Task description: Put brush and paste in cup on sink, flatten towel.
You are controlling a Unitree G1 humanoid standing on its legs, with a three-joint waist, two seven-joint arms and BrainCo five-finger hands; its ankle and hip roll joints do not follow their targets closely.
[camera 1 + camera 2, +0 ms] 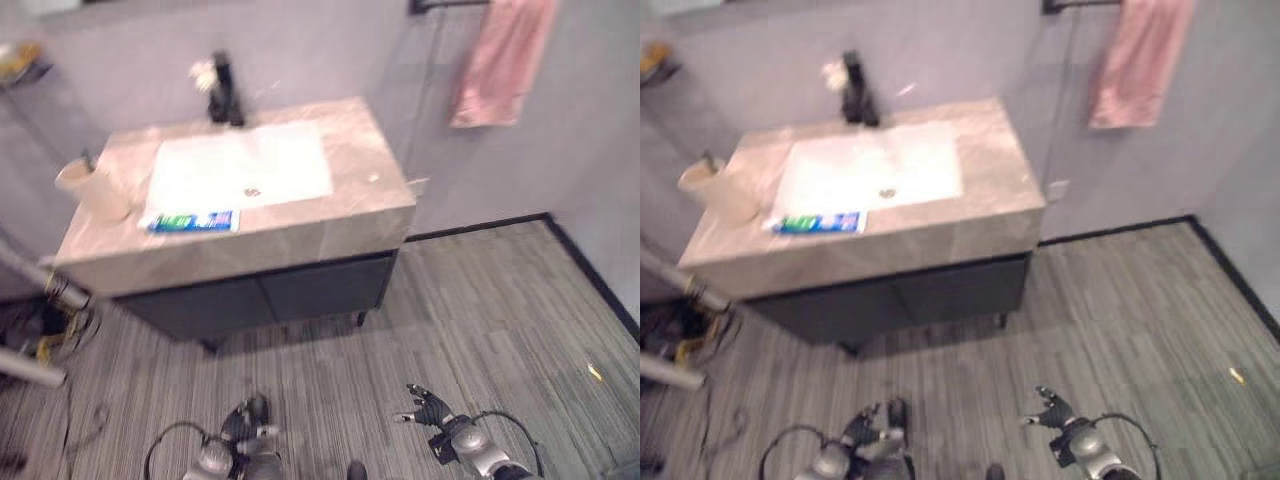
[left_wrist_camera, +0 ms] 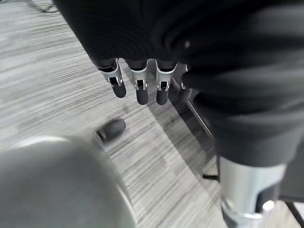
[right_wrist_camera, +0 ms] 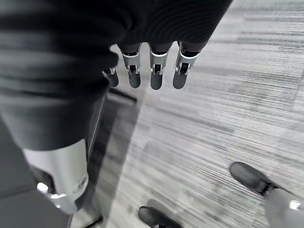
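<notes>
Sink counter (image 1: 330, 225) | cup (image 1: 95, 188) holds brush (image 1: 86, 160) | paste (image 1: 192, 221) flat | both hands' fingers relaxed, empty

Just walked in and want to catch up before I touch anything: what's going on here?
Nothing is being handled yet. The robot stands back from the sink counter; its left hand and right hand hang low over the floor, open and empty. On the counter, the toothpaste lies flat at the front edge by the basin, and the cup stands at the counter's left end with something dark, maybe the brush, in it. The pink towel hangs bunched on the wall rail.
</notes>
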